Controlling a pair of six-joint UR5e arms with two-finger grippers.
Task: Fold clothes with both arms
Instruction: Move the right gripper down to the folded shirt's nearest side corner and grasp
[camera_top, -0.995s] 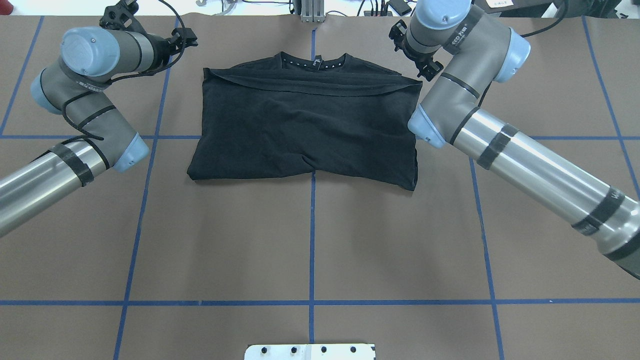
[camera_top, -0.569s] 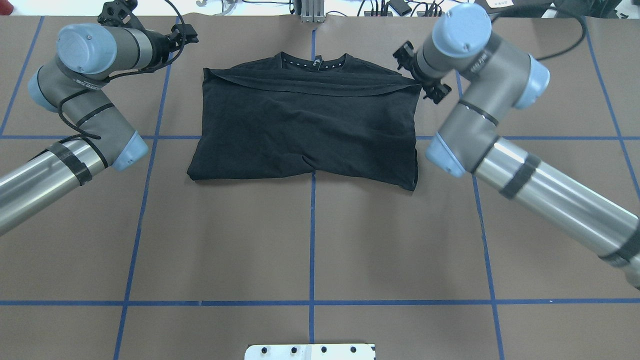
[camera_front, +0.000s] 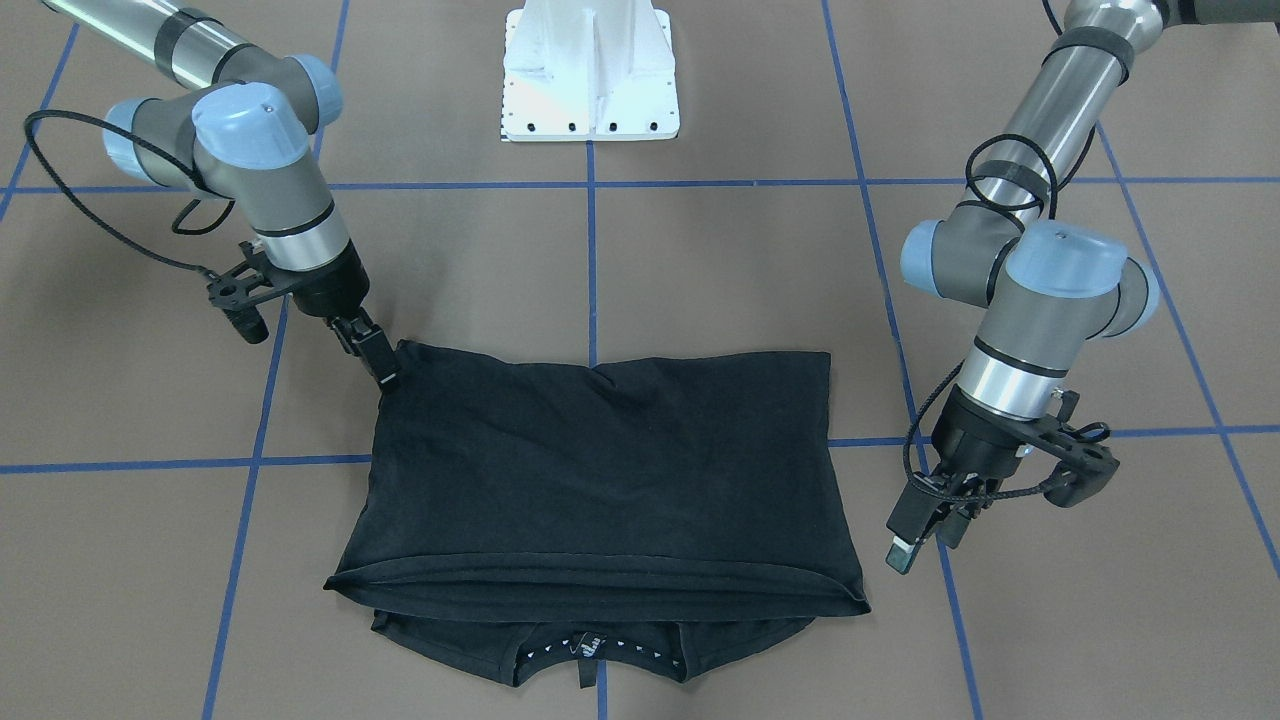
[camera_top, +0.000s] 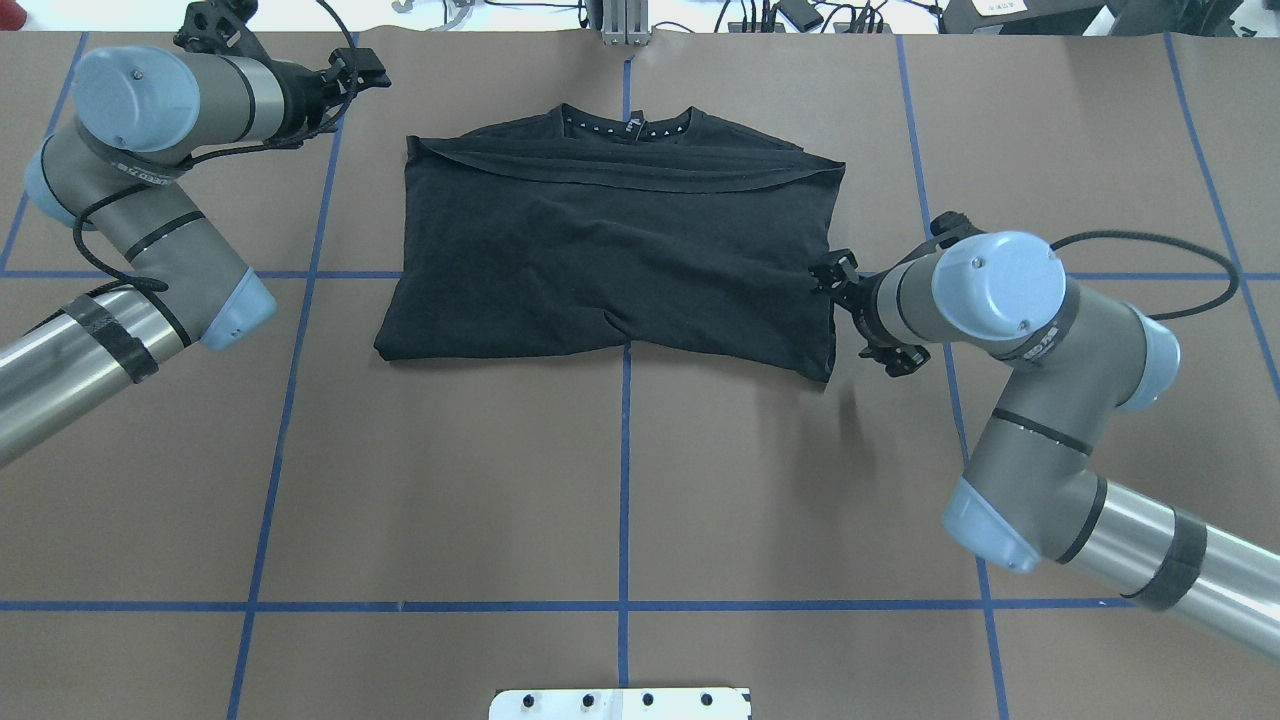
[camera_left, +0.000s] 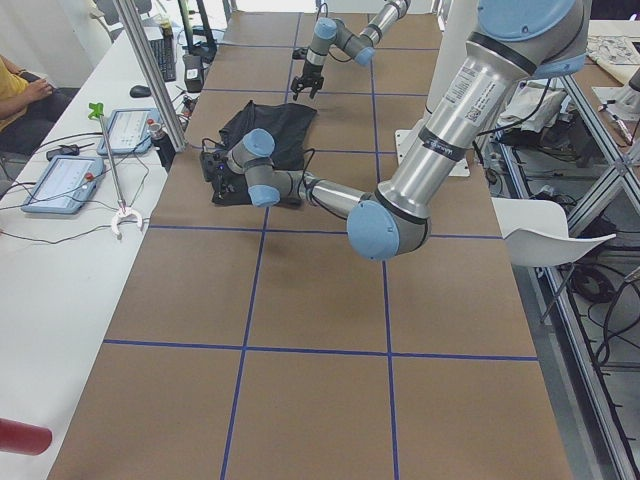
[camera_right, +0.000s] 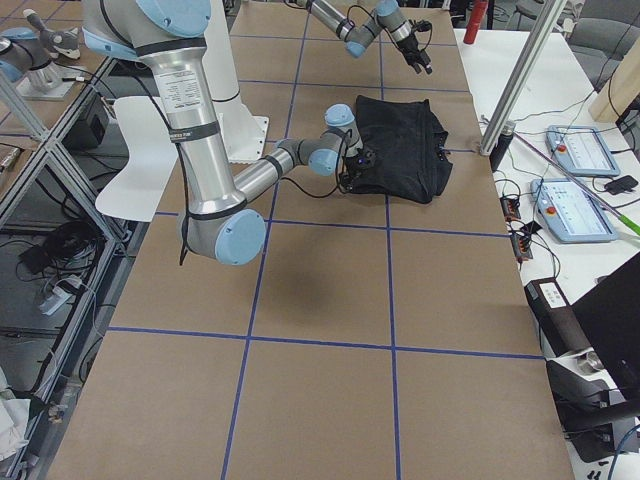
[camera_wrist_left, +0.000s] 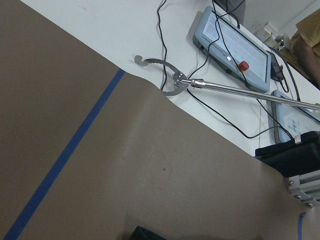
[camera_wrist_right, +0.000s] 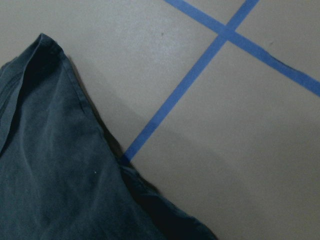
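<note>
T-shirt (camera_top: 610, 250) lies widthwise, collar far; right tool (camera_front: 385, 373) at its near corner, open; left tool (camera_front: 920, 545) spread, well apart.

Matt black cloth T-shirt (camera_top: 610, 250), matt brown paper-like table cover (camera_top: 450, 480), glossy metal right arm (camera_top: 1130, 535) tube.

No text is legible; the print banding the left arm (camera_top: 130, 172) is blurred.
</note>
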